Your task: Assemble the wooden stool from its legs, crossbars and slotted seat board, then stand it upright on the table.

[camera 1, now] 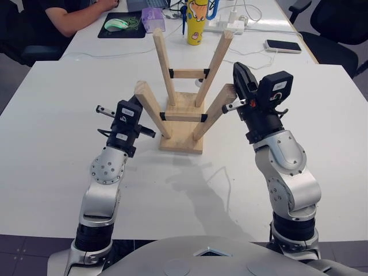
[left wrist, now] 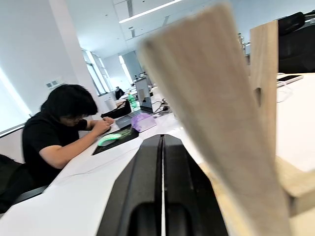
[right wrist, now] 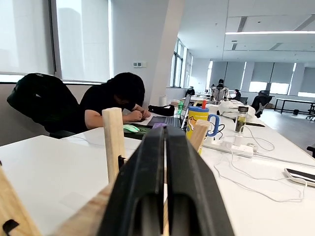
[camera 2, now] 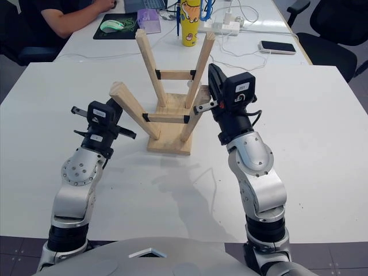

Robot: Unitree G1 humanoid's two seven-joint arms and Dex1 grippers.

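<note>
So the stool (camera 1: 181,115) looks basically built at this point. All four legs are in the slotted seat board (camera 1: 181,142) and two crossbars tie them together, one across the near pair (camera 1: 184,117) and one across the far pair (camera 1: 188,73). The catch is that it's upside down: the seat board lies flat on the white bench (camera 1: 63,115) and the legs splay up into the air. My read is that assembly is done or very nearly done, and the flip onto its feet is what's left, though I can't tell from here whether every joint is fully seated. The left hand (left wrist: 161,147) sits right beside the near left leg (camera 1: 150,109) with its fingers pressed together, not pinching anything. The right hand (right wrist: 165,135) is up against the near right leg (camera 1: 215,112), and its fingers are also pressed together on nothing. Neither hand has a grip on the stool yet, so both would need to spread before they can take hold and turn it over.
</note>
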